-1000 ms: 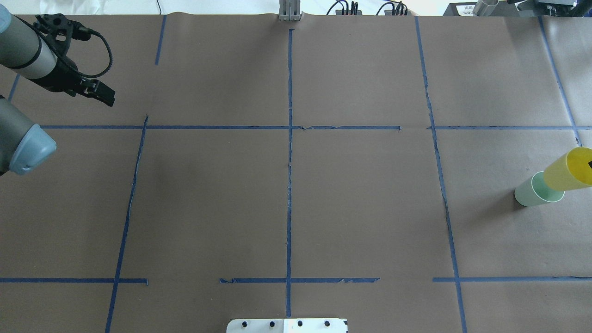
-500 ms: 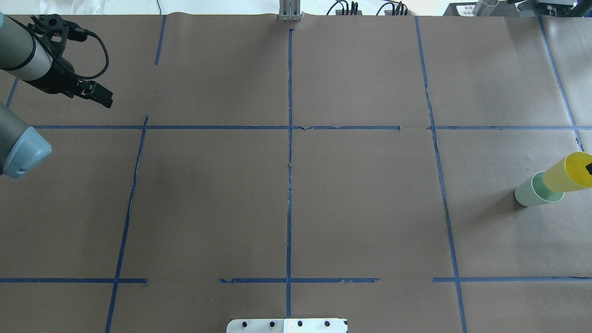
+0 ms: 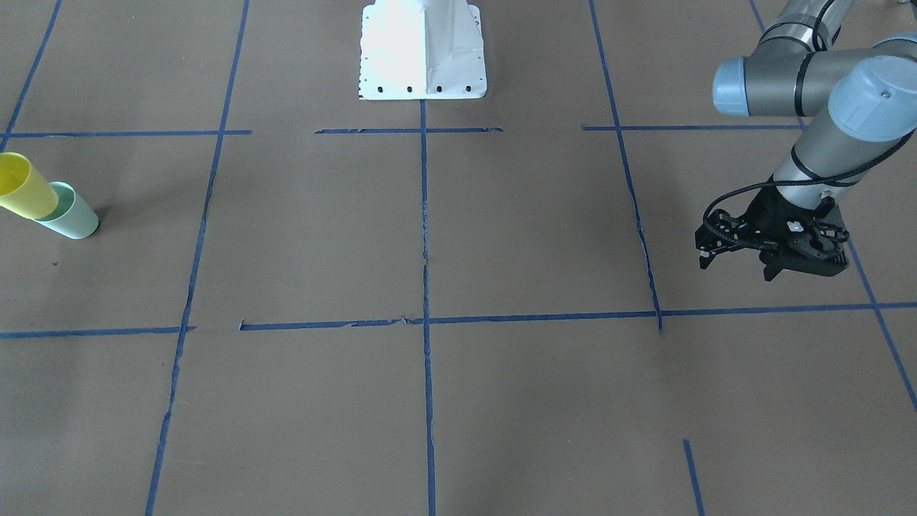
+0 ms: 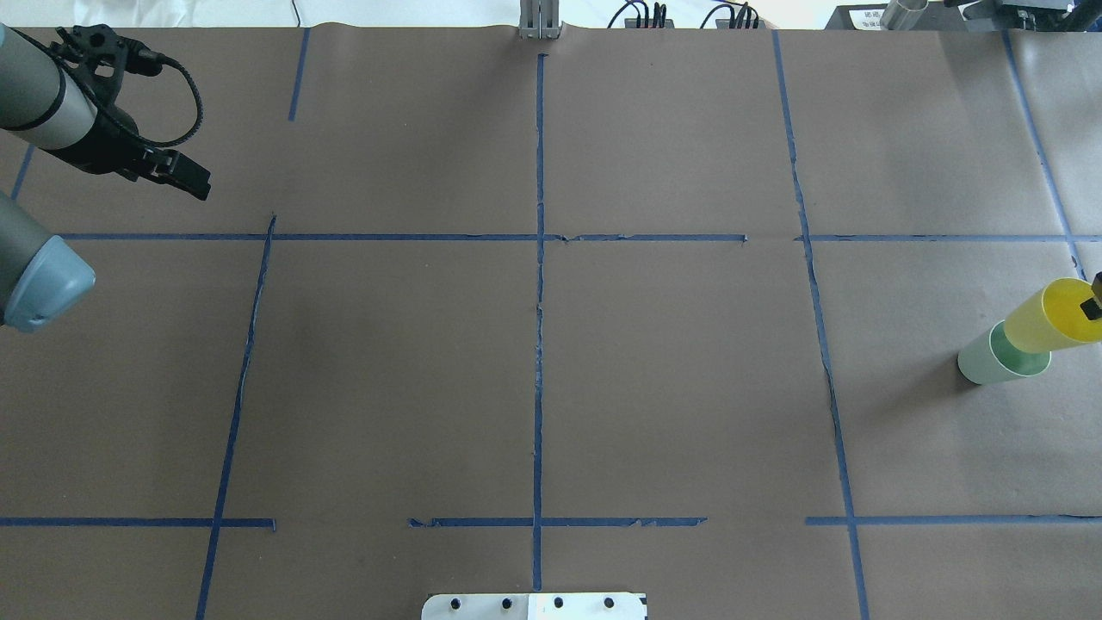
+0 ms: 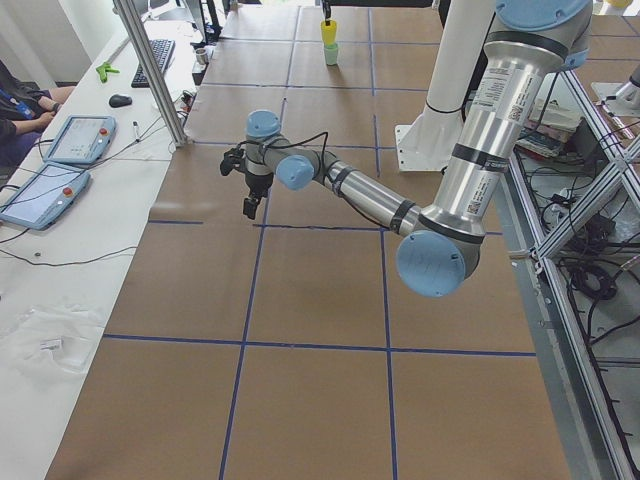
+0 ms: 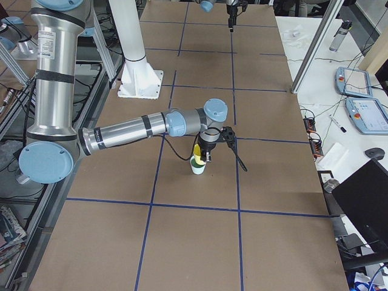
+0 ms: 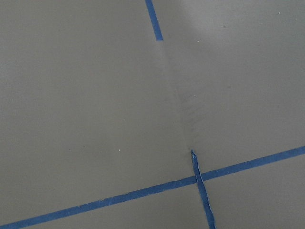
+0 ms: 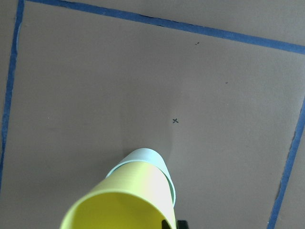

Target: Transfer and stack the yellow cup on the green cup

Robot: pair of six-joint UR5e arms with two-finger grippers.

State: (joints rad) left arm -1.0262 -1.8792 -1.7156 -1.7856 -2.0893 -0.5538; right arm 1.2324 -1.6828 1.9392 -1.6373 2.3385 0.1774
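The right gripper (image 4: pixel 1094 297) is reaching in at the overhead view's right edge and is clamping the yellow cup (image 4: pixel 1033 327) by its rim, with 1 finger showing dark inside the mouth. The cup is showing as a plain, smooth, bright yellow tumbler, tapering from a wide rim to a narrower base. It is standing mouth up, its long axis close to vertical and its base pointing down into the green cup (image 4: pixel 981 362). The right wrist view is looking into its open top. Its lower end is sitting inside the green cup's rim while most of its wall is rising above that rim, so the 2 are nesting only in part. Whether it is leaning slightly I cannot tell. The green cup, pale mint and of the same shape, is standing upright on the table (image 4: pixel 671 362) near its right end, in a square marked by blue tape (image 4: pixel 538 344).

The left gripper (image 4: pixel 191 179) is hanging above the table's far left part, well apart from both cups and holding nothing. Its jaws are parted wide. The white base plate (image 3: pixel 423 50) is sitting at the robot's edge of the table.
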